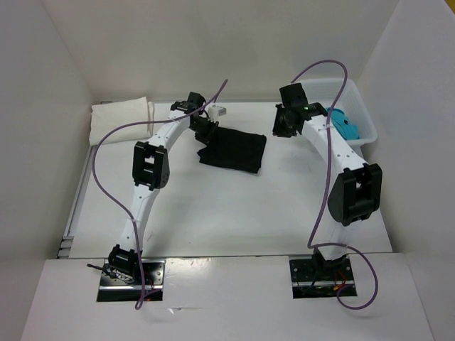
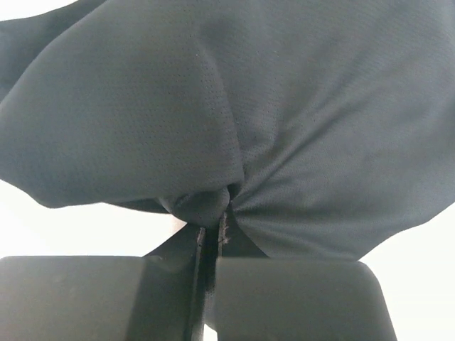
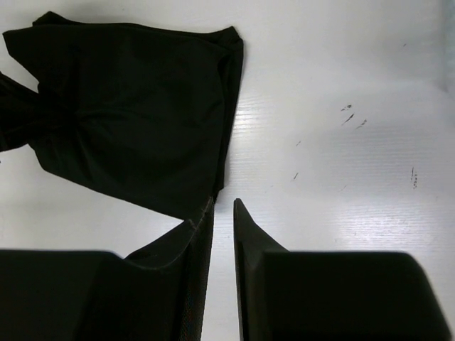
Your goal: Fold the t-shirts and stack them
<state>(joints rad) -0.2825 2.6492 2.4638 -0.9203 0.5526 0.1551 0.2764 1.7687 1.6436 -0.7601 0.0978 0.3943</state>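
The left gripper [image 2: 213, 229] pinched a bunch of the black t-shirt [image 1: 234, 149] on the table [image 1: 213, 213], probably to lift it for stacking. The right gripper [image 3: 223, 207] hovered beside it, fingers narrowly apart and empty.

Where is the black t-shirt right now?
In the top view the black t-shirt lies centrally, between the folded cream shirt on the left and the basket on the right; the left gripper pinches its left edge.

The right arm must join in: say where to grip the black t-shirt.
Pinch the black t-shirt at its right corner, from above on the right tool's side: it lies flat and free; the left tool bunches the opposite edge.
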